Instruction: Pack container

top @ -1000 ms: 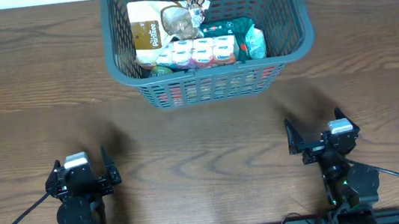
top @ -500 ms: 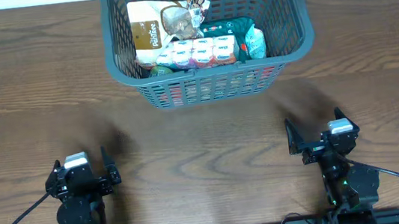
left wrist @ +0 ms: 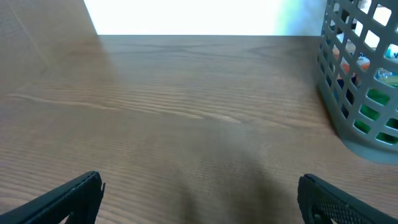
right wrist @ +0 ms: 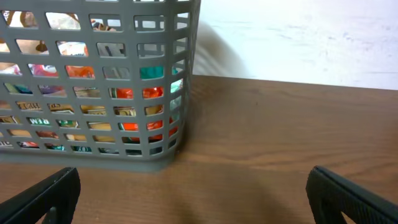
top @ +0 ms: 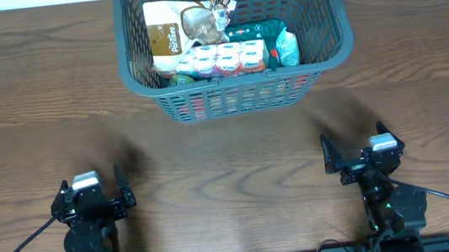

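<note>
Container [top: 238, 99] far rim cropped overhead, groceries [top: 221, 58] part-hidden by lattice, left pincer [top: 91, 178], right pincer [top: 352, 137] both spread wide, holding nothing

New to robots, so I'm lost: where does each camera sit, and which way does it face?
Overhead: fixed above the brown wooden table, looking straight down; the left hand and right hand show open at the bottom.
Left wrist: mounted by the left hand, looking low across the table; its black fingertips fill the bottom corners.
Right wrist: likewise by the right hand, own fingertips in the corners.
Shared: every view shows the large grey-blue slotted plastic basket, at opposite edges of the two wrist views.
</note>
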